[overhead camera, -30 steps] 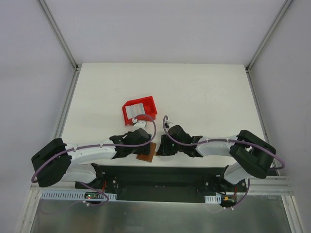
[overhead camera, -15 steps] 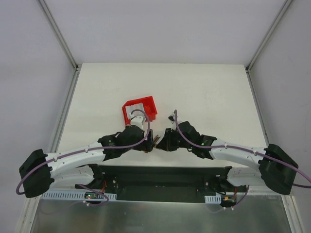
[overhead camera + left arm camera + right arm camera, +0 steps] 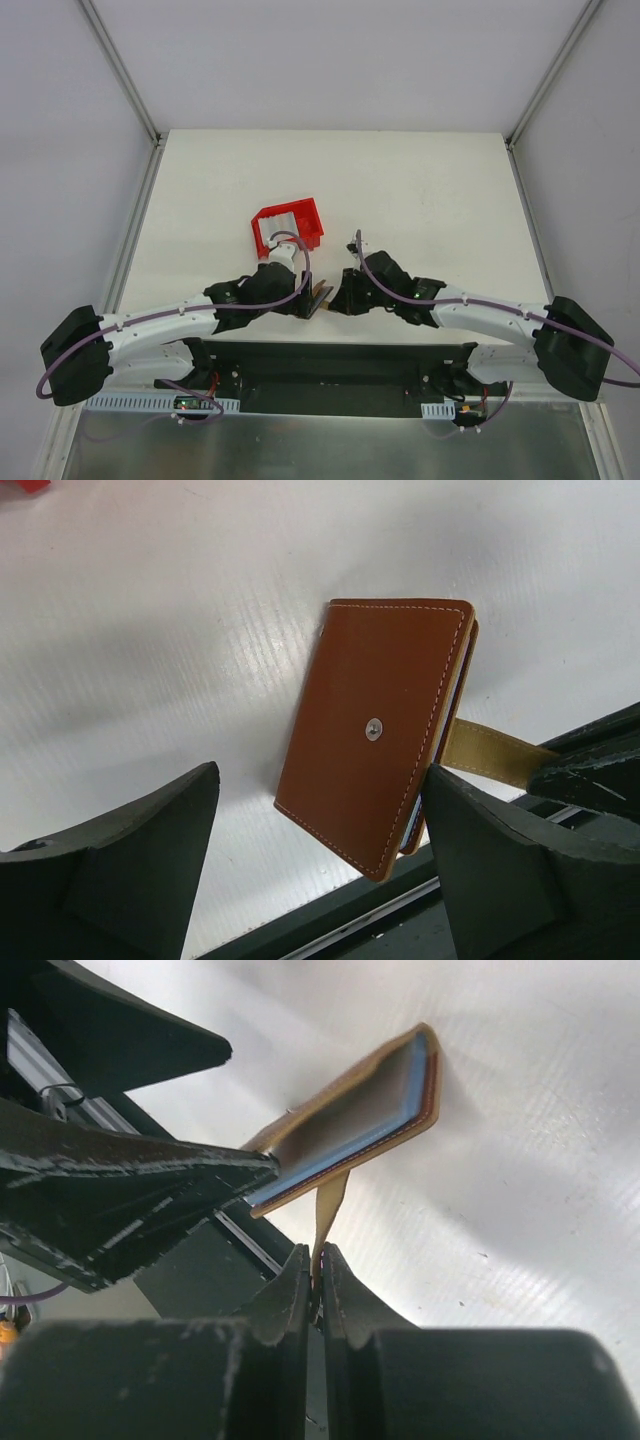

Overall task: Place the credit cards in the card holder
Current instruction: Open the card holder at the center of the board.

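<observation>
At the near edge of the white table (image 3: pixel 400 180), the right gripper (image 3: pixel 314 1255) pinches the tan strap (image 3: pixel 495 752) of the small brown leather card holder (image 3: pixel 375 735), which hangs tilted. The left gripper (image 3: pixel 315 790) gapes wide around it. Judged step: opening the holder. Next, the left jaws need to close squarely on its cover.

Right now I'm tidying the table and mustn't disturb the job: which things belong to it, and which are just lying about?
In the job: card holder, its strap pinched by the right gripper; credit cards.
Lying about: red tray, merely holding those cards.
</observation>
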